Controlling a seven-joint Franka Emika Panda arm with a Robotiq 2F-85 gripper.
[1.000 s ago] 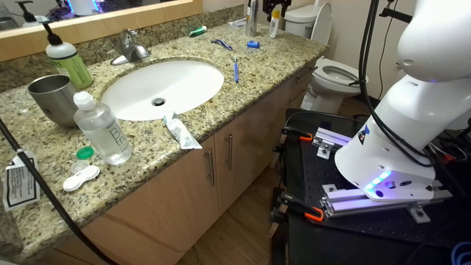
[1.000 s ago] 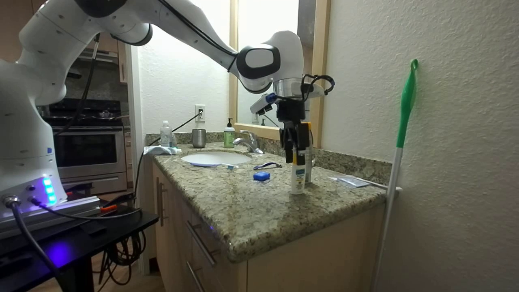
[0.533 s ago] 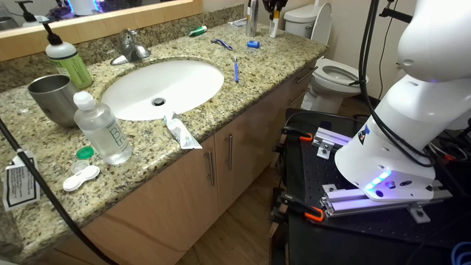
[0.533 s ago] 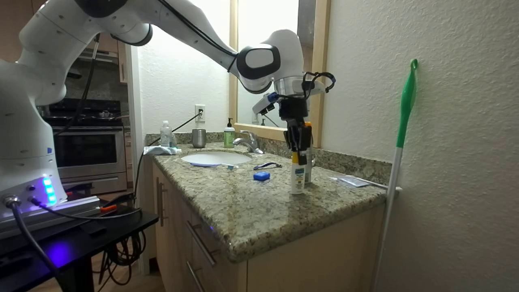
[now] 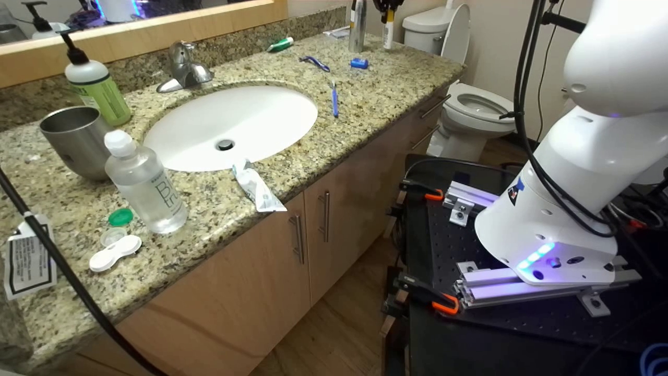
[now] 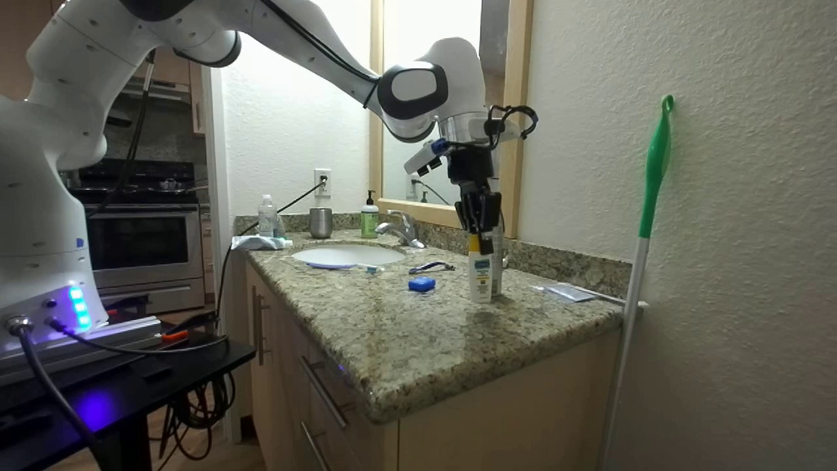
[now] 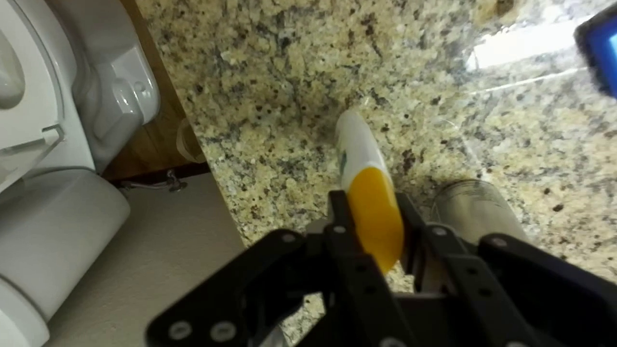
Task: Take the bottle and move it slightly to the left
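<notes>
The small white bottle [image 6: 480, 280] with a yellow-orange cap is upright at the far end of the counter, and its base appears slightly above the granite. My gripper [image 6: 478, 239] comes down from above and is shut on the cap. In the wrist view the gripper [image 7: 371, 200] has one finger on each side of the orange cap, while the white body of the bottle [image 7: 359, 140] extends beyond the fingertips. The top of the gripper is cut off in an exterior view, where the bottle [image 5: 388, 36] shows below the fingers.
A tall metal can [image 7: 475, 212] stands close beside the bottle. A blue box [image 6: 422, 284], a razor [image 6: 431, 267] and a flat packet [image 6: 569, 292] lie around on the counter [image 6: 418, 347]. The sink [image 5: 235, 125] is farther along, and the toilet [image 5: 477, 104] stands past the counter's end.
The fingers have gone from apart to shut on the bottle's cap. The arm has then risen a little, and the bottle has come up with it in both exterior views.
</notes>
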